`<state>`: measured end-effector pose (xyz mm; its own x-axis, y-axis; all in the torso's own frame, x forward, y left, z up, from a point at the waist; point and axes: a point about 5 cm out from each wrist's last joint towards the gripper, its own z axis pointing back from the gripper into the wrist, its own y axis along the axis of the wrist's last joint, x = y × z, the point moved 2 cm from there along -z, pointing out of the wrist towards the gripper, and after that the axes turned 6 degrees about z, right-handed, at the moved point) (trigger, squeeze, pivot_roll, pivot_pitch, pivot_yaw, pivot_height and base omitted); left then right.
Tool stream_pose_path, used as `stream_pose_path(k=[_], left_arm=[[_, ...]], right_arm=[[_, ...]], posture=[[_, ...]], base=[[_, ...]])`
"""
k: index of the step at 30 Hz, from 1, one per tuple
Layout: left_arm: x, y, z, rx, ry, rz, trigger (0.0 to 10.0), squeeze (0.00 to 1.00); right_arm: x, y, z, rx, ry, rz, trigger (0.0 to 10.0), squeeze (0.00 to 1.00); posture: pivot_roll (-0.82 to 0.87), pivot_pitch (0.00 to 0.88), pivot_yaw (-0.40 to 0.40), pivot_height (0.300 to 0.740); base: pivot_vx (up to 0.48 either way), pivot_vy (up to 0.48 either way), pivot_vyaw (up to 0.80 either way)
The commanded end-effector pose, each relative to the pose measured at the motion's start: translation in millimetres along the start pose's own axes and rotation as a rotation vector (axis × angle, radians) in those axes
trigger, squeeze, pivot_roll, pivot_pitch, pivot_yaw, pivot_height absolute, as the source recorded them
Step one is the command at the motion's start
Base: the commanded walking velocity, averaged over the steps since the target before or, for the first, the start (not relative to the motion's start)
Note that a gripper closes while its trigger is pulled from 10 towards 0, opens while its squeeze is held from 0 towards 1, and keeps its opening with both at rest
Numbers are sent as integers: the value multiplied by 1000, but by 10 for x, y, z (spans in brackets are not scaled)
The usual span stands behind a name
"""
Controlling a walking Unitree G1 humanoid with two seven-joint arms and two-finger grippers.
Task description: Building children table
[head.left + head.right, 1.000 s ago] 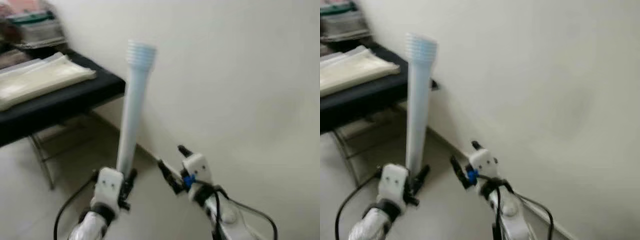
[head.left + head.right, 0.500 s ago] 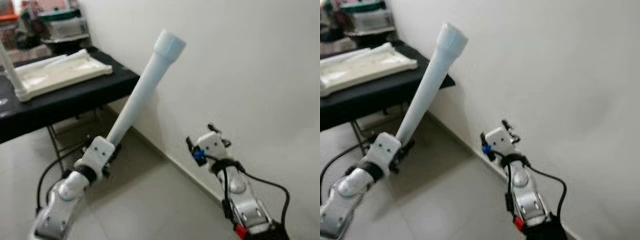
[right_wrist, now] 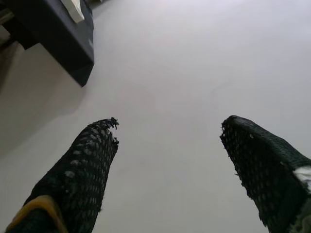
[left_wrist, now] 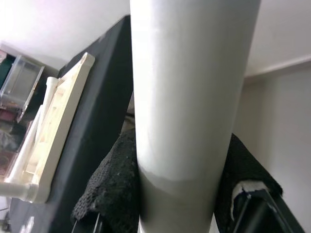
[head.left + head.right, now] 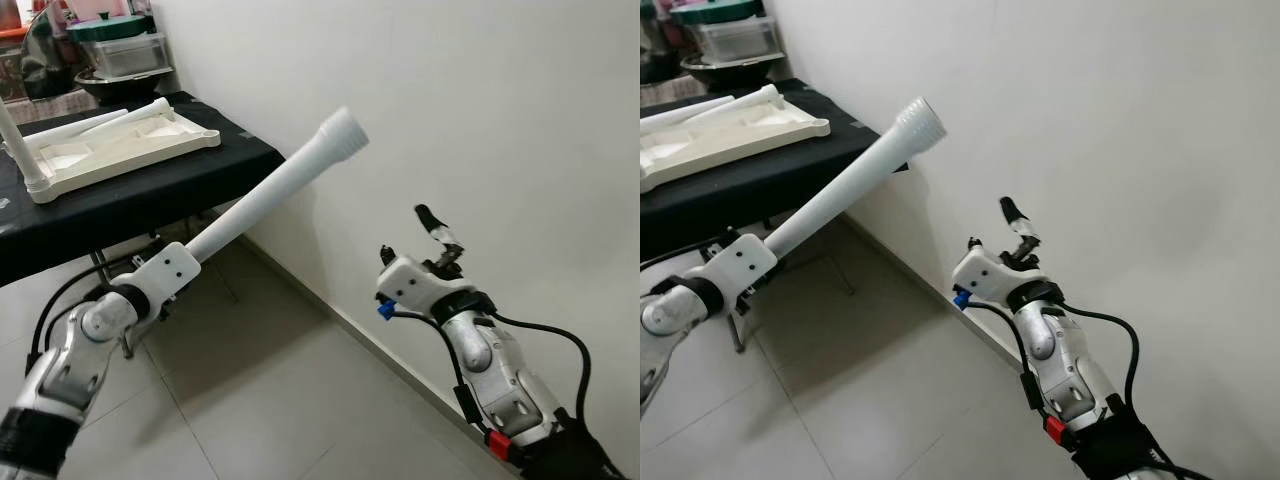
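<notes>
White leg (image 5: 270,190): a long plastic tube with a ribbed, flared end, slanting up and toward the wall (image 5: 480,110); its lower end is disappearing into the left gripper's housing, so that end is not showing
Left gripper (image 4: 177,194): its black fingers (image 4: 109,189) are pressing on both sides of the leg, clamping it; the head views are hiding these fingers behind the white housing, and only the wrist view is showing the grip
Right gripper (image 3: 170,160): raised near the wall, holding nothing; its fingers (image 3: 80,170) are standing well apart in the wrist view, while in the head views both fingertips are sticking up above the housing
Tabletop (image 5: 110,150): a cream panel lying on the black table (image 5: 150,195), with another white leg lying on it and one standing at its left corner, cut off by the frame's left edge
Black table: its left part is running out of frame; a metal support is partly showing beneath it
Containers (image 5: 115,50): sitting at the back of the table, too cluttered to make out
Floor (image 5: 260,400): pale tiles, meeting the wall at a low skirting
</notes>
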<state>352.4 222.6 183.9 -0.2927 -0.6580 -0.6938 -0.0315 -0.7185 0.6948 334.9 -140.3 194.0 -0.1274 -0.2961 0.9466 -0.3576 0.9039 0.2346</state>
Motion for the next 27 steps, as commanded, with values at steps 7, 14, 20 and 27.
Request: stream_pose_path(k=[7, 14, 20, 27], left_arm=[[121, 74, -220, -45, -75, -80, 10000, 0], [148, 137, -353, -39, -90, -79, 10000, 0], [37, 104, -448, -88, -57, -84, 10000, 0], [-10, 129, -529, -139, -84, -202, 10000, 0]], right_arm=[[10, 166, -142, 33, -16, 118, 10000, 0], [2, 246, -217, 44, -12, 162, 10000, 0], [-102, 239, -228, 24, 17, 166, 10000, 0], [-45, 256, -286, 12, -26, 196, 10000, 0]], posture=[[19, 28, 7, 740], [17, 35, 8, 740], [20, 47, 8, 740], [25, 51, 13, 740]], base=[[0, 0, 0], [0, 0, 0], [0, 0, 0], [0, 0, 0]])
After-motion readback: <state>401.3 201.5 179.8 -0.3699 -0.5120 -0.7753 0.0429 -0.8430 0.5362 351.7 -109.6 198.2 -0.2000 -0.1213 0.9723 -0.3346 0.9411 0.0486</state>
